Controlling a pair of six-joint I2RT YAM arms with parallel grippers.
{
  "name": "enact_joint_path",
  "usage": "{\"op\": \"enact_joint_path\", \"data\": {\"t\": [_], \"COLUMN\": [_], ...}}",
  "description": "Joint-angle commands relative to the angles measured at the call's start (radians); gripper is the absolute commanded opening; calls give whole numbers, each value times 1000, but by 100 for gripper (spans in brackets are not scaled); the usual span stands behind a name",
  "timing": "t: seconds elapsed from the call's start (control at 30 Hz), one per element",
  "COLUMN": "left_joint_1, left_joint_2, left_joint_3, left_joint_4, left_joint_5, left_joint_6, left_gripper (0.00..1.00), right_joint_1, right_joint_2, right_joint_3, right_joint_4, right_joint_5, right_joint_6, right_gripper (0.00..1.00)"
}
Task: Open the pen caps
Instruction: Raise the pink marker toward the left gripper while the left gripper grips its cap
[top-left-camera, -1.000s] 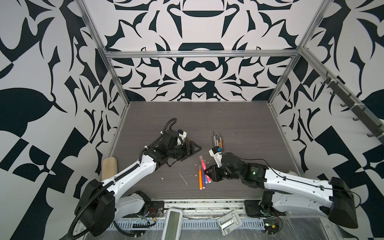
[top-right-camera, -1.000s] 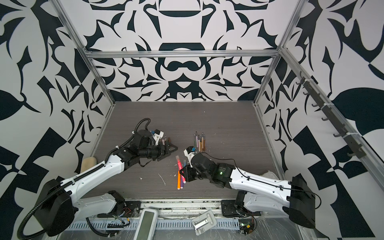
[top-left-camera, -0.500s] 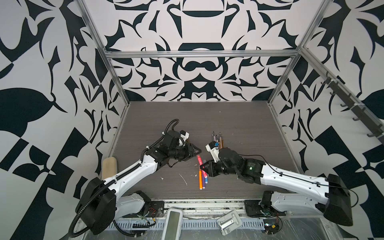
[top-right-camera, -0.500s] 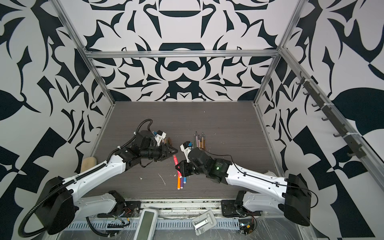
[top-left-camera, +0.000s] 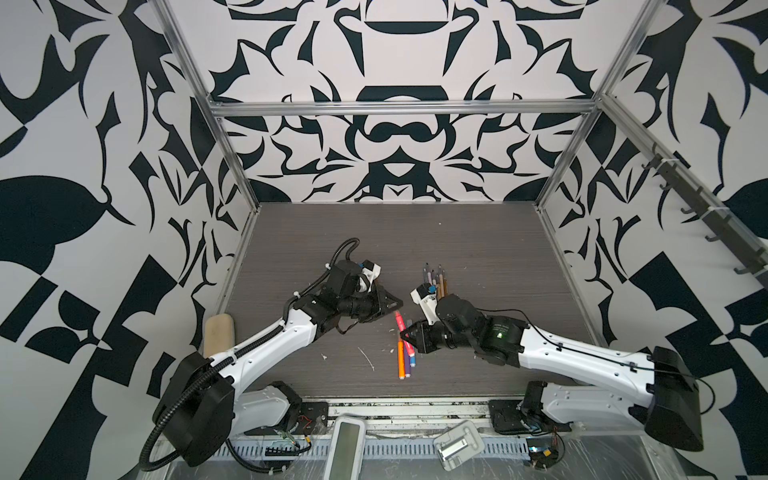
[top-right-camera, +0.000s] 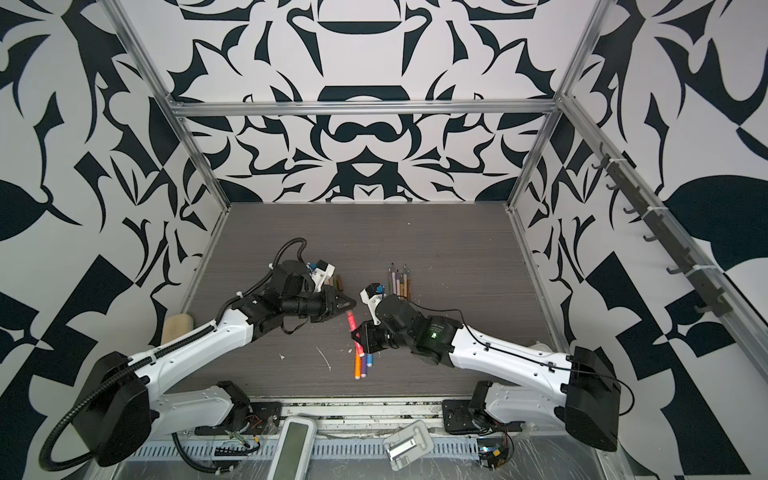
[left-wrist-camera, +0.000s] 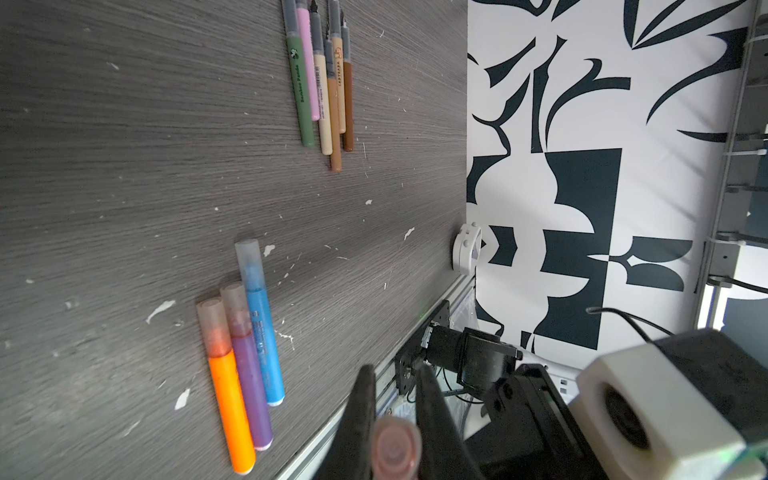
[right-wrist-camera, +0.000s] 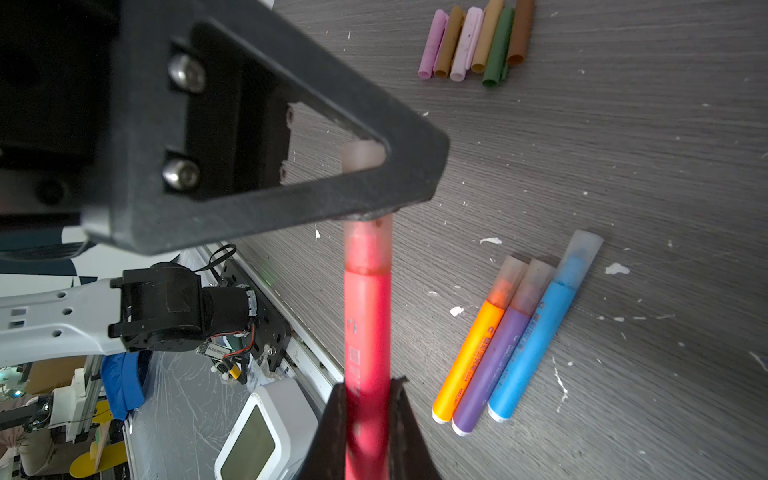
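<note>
We've got the pink marker (right-wrist-camera: 368, 316) held up off the table (right-wrist-camera: 623, 166): our right gripper (right-wrist-camera: 368, 392) pinches its barrel, our left gripper (left-wrist-camera: 394, 376) is clamped on its frosted cap (right-wrist-camera: 368, 245). The orange marker (right-wrist-camera: 469, 353), purple marker (right-wrist-camera: 494, 365) and blue marker (right-wrist-camera: 536, 345) lie capped just beside.

Robotics laboratory test cell. Wall panels (top-left-camera: 399, 50) printed with a bold black-and-white pattern close in three sides, carried by an aluminium frame (top-left-camera: 399, 109). A dark wood-grain tabletop (top-left-camera: 457, 241) fills the centre of both top views. Two white-and-black robot arms, the left arm (top-left-camera: 266, 345) and the right arm (top-left-camera: 582, 357), stand on black base plates (top-left-camera: 311, 409) at the lower edge, where a slotted cable duct (top-left-camera: 395, 451) and bare wiring (top-left-camera: 540, 453) run. A rail of hooks (top-right-camera: 673, 245) crosses the right wall. At the lower left of the right wrist view, plastic sheeting (right-wrist-camera: 178, 399) and a cardboard box (right-wrist-camera: 45, 370) show a working room beyond.
</note>
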Motion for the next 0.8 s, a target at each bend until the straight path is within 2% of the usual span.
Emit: {"op": "enact_joint_path", "data": {"t": [0.0, 0.07, 0.3, 0.57, 0.77], "left_joint_1": [-5, -6, -8, -11, -21], "left_joint_2": [-5, -13, -28, -50, -54], "left_joint_3": [-5, -11, -16, -24, -22], "left_joint_4": [10, 17, 19, 19, 20], "left_joint_5": [21, 18, 19, 13, 12], "left_joint_6": [-3, -7, -12, -22, -26], "left_gripper": [7, 16, 27, 31, 29], "right_joint_1": [-6, -7, -6, -6, -7], "right_joint_2": [-31, -29, -28, -28, -35], "right_joint_3": [36, 38, 42, 40, 47], "right_joint_4": [21, 18, 21, 24, 21], "right_joint_5": [33, 31, 30, 28, 29], "right_joint_6": [-3, -3, -1, 6, 6], "right_gripper": [0, 0, 0, 0, 0]}}
